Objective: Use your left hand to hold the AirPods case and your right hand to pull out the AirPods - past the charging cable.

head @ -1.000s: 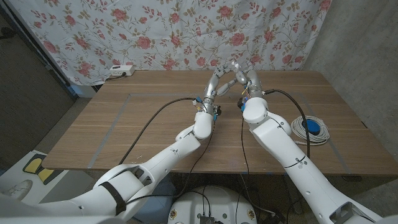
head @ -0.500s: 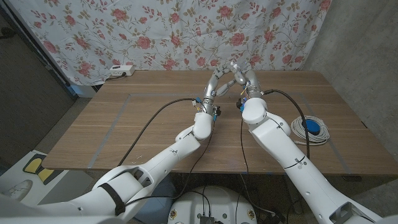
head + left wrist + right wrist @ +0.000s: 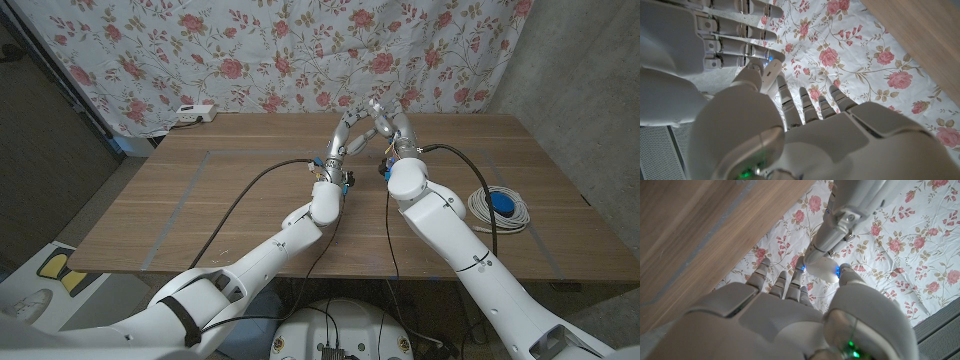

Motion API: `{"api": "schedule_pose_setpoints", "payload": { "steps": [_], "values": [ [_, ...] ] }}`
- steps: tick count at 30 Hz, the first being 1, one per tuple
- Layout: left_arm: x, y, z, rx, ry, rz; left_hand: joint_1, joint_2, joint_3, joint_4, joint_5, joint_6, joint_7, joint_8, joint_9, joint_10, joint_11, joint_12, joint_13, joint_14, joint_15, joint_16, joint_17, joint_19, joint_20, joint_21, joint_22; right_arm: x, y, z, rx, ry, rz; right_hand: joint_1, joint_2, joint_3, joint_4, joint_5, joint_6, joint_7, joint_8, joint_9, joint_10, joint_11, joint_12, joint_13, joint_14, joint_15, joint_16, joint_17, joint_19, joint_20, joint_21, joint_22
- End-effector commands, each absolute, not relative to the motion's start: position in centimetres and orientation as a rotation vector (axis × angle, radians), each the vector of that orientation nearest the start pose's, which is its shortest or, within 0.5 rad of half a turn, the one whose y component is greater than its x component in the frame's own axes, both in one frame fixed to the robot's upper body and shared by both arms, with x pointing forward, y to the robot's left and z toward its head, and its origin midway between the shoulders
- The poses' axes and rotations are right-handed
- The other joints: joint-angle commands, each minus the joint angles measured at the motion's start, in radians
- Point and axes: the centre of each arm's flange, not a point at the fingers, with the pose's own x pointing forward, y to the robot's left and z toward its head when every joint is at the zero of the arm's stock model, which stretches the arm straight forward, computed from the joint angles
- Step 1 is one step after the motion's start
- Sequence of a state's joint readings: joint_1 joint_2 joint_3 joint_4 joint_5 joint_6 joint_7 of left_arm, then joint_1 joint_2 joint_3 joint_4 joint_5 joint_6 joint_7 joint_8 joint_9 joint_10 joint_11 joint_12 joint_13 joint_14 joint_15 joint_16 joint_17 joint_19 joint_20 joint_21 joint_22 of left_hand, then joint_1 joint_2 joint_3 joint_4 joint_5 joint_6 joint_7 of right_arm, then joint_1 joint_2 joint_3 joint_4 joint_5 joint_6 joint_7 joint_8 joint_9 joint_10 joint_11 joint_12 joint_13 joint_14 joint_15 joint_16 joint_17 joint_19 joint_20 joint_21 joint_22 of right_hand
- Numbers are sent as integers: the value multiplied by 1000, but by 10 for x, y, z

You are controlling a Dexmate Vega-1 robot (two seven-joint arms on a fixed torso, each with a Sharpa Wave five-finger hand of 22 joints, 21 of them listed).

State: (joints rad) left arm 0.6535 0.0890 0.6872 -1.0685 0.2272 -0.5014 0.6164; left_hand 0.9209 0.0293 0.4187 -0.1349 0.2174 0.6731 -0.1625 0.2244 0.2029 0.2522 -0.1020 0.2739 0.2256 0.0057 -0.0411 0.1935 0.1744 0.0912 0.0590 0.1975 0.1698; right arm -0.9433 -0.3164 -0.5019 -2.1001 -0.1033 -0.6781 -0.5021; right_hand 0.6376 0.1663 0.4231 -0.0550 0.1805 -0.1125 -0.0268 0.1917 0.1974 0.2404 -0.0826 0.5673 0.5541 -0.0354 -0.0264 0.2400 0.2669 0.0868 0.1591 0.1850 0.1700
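Both hands are up off the table and meeting fingertip to fingertip over its far middle. Right hand has the small white AirPods case (image 3: 821,268) pinched at its fingertips, thumb tip on the case; left hand is in against it from the other side, still part open around it as far as I can see. The case (image 3: 771,71) is rounded and glossy, with little blue lights glowing on the fingertips (image 3: 841,270) touching it. Can't make out any earbud or whether the lid's up.

Around them: a coiled white cable (image 3: 499,211) with a blue bit on top near the table's (image 3: 200,200) right edge, well apart from the hands. White power strip (image 3: 192,113) at the far left corner. Rose-print curtain (image 3: 250,50) hangs behind. No readable writing anywhere.
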Motion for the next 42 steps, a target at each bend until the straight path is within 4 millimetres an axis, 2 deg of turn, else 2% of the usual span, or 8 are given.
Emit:
{"api": "schedule_pose_setpoints", "payload": {
  "steps": [1,22,31,37,41,42],
  "values": [
    [616,23,0,294,-1026,-67,2,13,-9,0,-1,20,0,9,4,3,1,-1,6,12,0,4,3,10,-2,-2,3,527,-126,39,-435,-535,-205,2,10,-1,-3,8,4,1,2,3,1,-6,6,1,-4,-21,-1,3,1,4,6,1],
    [614,21,-3,245,-1022,-57,-12,36,-35,14,-3,95,10,28,6,33,-10,6,7,42,-9,9,4,25,-5,1,4,522,-127,37,-440,-532,-201,0,11,-2,-4,8,5,1,2,3,0,-4,10,-3,-3,-21,-1,3,3,4,6,1],
    [614,21,-5,220,-1028,-42,-1,57,-37,11,-4,133,16,37,7,58,-20,12,9,57,-13,11,3,34,-4,2,5,521,-126,36,-448,-531,-196,0,11,-2,-4,8,5,1,2,3,-1,-4,12,-5,-2,-22,-1,4,4,3,7,1],
    [615,21,-5,220,-1029,-47,4,72,-38,10,-6,154,30,42,7,71,-23,14,10,73,-17,14,3,41,-4,4,5,521,-125,36,-456,-529,-195,-1,11,-3,-4,8,8,-1,2,3,0,-5,14,-5,-2,-22,-1,4,5,3,7,1],
    [616,21,-4,218,-1026,-51,0,78,-40,14,-8,158,29,42,8,75,-25,15,10,75,-18,15,4,42,-5,4,5,521,-125,36,-458,-530,-197,-1,11,-3,-4,8,8,-1,2,3,1,-6,15,-5,-2,-22,-1,4,5,3,7,1],
    [616,20,-4,213,-1024,-57,-10,87,-43,23,-9,164,27,44,8,77,-27,15,11,77,-20,16,6,43,-6,4,5,521,-125,36,-458,-529,-199,-1,11,-3,-4,8,8,-1,2,3,1,-6,15,-5,-2,-22,-1,4,5,2,7,1]
  ]
}}
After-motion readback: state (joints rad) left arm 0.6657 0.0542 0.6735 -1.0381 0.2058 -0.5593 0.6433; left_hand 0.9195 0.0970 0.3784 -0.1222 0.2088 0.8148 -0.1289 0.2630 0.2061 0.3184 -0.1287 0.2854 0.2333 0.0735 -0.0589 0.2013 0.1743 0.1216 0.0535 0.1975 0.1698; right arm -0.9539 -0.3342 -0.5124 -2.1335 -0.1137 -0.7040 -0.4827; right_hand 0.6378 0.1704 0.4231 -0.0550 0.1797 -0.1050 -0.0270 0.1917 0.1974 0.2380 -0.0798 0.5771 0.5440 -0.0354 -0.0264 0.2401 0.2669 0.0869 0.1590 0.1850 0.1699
